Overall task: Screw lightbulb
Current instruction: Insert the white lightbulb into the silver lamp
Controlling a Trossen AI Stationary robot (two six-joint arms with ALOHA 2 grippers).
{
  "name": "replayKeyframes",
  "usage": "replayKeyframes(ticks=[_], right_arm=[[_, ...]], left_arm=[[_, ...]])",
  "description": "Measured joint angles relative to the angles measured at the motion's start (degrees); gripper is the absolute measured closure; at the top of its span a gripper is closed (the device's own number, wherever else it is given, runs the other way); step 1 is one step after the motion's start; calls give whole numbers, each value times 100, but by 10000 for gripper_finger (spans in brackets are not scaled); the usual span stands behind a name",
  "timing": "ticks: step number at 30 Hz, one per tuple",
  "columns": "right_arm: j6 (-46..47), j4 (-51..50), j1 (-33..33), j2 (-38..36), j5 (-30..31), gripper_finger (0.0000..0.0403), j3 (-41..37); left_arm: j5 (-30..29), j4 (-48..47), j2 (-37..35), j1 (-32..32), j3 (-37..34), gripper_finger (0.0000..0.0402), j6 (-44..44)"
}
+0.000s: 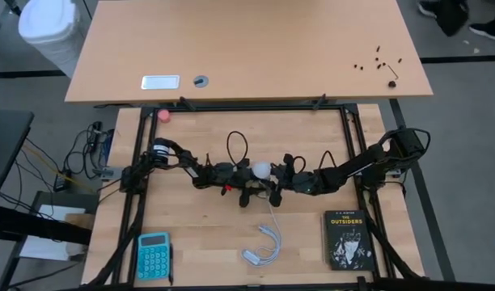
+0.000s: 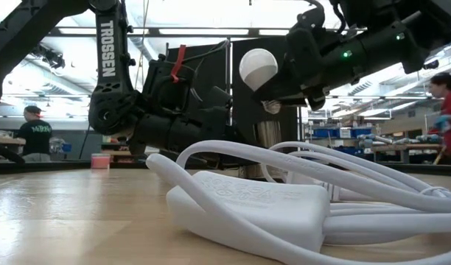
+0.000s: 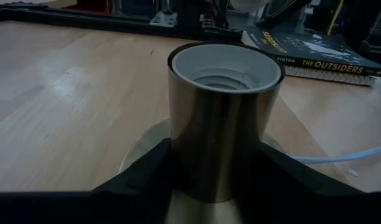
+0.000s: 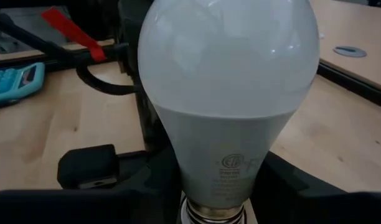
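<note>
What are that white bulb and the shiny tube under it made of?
The lightbulb looks like frosted white plastic or glass, matte with soft highlights; which one is unclear. Its base is ribbed grey metal. The socket looks like polished brass-toned metal, mirror-like with reflections, lined in threaded white plastic or ceramic.

We see light wood table (image 1: pixel 312 133). On it: teal calculator (image 1: pixel 153 255) at 7 o'clock, white cord (image 1: pixel 266 245) at 6, black book (image 1: pixel 348 239) at 5, pink cylinder (image 1: pixel 164 115) at 10.
</note>
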Motion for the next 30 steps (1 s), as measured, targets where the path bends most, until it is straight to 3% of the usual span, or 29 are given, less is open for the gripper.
replayKeyframes(ticks=[12,22,30], right_arm=[[93,620,-11,619,59,245,-5],[61,1406,188,1210,600,245,-1],[-141,1193,363,1165,901,244,7]], left_arm=[[-6,0,-2,0,0,198,-11],[-65,-16,-5,-2,2,198,-46],[-95,71,-14,-2,-95,198,-27]])
